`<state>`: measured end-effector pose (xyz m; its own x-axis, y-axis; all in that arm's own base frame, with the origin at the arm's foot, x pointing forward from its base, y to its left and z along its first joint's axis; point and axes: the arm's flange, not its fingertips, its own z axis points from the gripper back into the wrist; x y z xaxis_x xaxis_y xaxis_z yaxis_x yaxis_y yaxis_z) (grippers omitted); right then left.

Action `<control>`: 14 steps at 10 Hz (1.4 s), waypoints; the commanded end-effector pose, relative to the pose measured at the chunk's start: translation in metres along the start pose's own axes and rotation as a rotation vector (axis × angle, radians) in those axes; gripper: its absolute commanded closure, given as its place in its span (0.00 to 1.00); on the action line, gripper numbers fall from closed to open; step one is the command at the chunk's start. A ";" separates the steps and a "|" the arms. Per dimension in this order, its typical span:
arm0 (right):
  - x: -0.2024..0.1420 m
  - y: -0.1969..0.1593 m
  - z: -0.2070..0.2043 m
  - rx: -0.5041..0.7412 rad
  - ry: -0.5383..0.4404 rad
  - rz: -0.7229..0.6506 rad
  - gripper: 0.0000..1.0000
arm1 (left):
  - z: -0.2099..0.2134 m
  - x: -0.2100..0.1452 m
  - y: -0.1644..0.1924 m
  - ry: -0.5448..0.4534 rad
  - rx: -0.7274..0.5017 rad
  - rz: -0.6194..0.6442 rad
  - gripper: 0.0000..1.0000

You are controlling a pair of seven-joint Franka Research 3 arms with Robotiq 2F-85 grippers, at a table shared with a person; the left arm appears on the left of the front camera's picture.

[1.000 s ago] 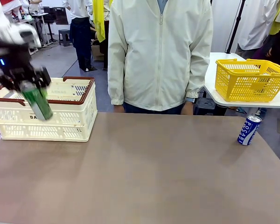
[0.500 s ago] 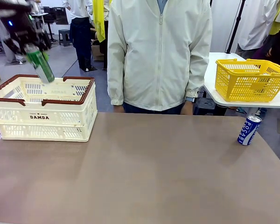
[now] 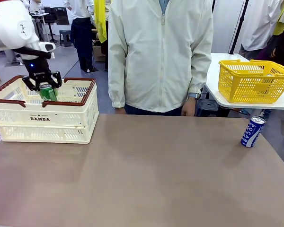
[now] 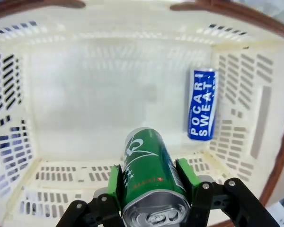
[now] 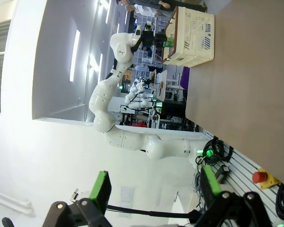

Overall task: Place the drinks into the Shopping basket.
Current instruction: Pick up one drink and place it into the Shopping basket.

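The left fingers (image 4: 114, 183) were clenched on a green can (image 4: 149, 165), pads pressed to opposite sides of its body near the silver top. The can hung roughly upright at the rim of the Shopping basket (image 3: 61, 124), above its floor. A blue can (image 4: 201, 105) lay on its side on that floor, close to one wall. A second blue can (image 3: 252, 132) stood on the bench (image 3: 146, 179), well apart from the basket to its right. The right fingers (image 5: 102, 187) were spread wide, empty, away from the basket. The cans looked smooth, thin-walled and rigid, so probably slippery and easy to dent. A moderate squeeze across the mid-body seemed safest, since once laid down they would likely roll.
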<state>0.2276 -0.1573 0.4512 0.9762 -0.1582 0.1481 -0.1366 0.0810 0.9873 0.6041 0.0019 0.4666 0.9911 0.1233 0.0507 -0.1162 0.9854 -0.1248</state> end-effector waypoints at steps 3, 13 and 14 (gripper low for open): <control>-0.002 0.003 0.000 0.000 0.006 -0.007 0.00 | -0.023 -0.016 0.004 0.035 0.061 -0.029 1.00; -0.002 0.003 0.000 0.000 0.006 -0.007 0.00 | 0.020 -0.049 0.004 -0.065 -0.016 -0.039 0.00; -0.002 0.003 0.000 0.000 0.006 -0.007 0.00 | 0.050 -0.065 0.006 -0.068 -0.119 -0.029 0.00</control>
<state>0.2277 -0.1572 0.4511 0.9763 -0.1579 0.1477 -0.1363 0.0810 0.9874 0.5635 -0.0017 0.4952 0.9890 0.1044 0.1046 -0.0886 0.9854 -0.1456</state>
